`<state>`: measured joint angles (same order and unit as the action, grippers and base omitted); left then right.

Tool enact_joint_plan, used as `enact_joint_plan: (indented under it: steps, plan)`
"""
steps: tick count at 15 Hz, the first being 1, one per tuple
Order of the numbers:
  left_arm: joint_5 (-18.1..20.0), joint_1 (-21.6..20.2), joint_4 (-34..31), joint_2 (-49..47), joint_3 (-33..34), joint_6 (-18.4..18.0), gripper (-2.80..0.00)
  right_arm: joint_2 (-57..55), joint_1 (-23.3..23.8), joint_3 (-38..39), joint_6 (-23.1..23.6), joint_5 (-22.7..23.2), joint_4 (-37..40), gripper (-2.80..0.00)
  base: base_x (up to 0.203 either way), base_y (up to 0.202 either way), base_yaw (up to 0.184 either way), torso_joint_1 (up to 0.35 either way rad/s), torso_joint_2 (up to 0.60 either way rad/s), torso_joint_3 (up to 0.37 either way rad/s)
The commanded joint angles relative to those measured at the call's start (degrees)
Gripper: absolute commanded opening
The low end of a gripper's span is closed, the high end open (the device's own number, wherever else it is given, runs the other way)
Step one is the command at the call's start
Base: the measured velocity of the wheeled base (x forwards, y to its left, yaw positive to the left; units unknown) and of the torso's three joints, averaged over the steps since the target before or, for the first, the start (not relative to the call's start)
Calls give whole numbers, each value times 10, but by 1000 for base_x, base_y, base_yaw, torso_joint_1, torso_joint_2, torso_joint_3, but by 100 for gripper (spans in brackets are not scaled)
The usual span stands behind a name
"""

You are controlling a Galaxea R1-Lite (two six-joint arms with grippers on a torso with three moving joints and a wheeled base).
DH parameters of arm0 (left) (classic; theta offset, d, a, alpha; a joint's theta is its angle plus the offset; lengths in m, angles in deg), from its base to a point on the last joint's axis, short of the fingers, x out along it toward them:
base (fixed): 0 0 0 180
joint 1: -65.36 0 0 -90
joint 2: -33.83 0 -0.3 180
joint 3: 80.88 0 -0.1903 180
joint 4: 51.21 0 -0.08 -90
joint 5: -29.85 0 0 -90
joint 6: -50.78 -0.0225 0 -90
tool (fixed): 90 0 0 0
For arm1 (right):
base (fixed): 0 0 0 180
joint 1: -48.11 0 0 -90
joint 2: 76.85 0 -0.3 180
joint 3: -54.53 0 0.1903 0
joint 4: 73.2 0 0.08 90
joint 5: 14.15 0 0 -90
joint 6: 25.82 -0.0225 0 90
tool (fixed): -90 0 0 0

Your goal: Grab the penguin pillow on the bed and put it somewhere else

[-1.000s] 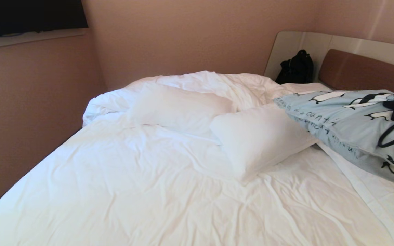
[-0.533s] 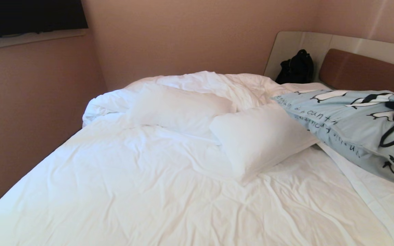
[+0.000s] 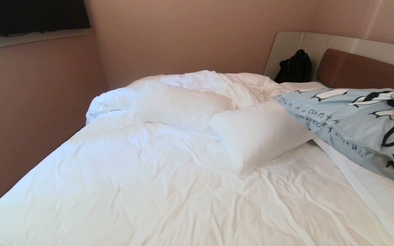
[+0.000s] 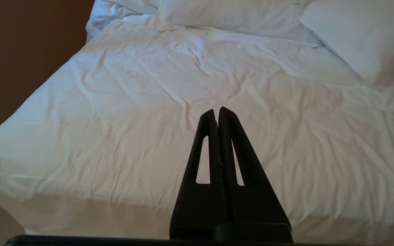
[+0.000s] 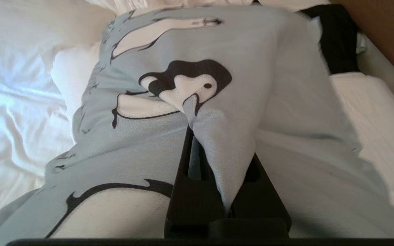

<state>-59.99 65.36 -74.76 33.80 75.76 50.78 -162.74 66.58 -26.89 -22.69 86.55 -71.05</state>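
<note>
Right wrist view, nearest first: the right gripper is clenched on a pinched fold of the penguin pillow, the pale-blue cloth bunched up between its jaws and draping over them. Left wrist view shows the left gripper pressed shut on nothing, poised over bare sheet near the foot of the bed. Farther off in the head view, the penguin pillow hangs from the right gripper over the right side of the bed, its far left corner overlapping a white pillow; a second white pillow and the bunched duvet lie beyond, with a black bag by the headboard. The grasp looks made, so the carrying step is in hand. Next, I judge, comes carrying the lifted pillow elsewhere; held by a fold only, it may sag or slip.
</note>
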Motion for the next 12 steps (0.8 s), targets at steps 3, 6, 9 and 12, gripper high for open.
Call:
enact_joint_plan:
  steps: [3,6,9,12]
  plan:
    - [-1,0,0,0,0,0,-280,5,-3,2,1,0,0,-280,-194,0,1,2,3,5]
    - [0,0,0,0,0,0,-280,12,-3,4,1,0,0,-280,-194,0,1,2,4,2]
    - [0,0,0,0,0,0,-280,17,-3,5,1,0,0,-280,-193,0,1,0,2,4]
    - [-1,0,0,0,0,0,-280,20,-4,6,1,0,0,-280,-193,0,1,2,5,4]
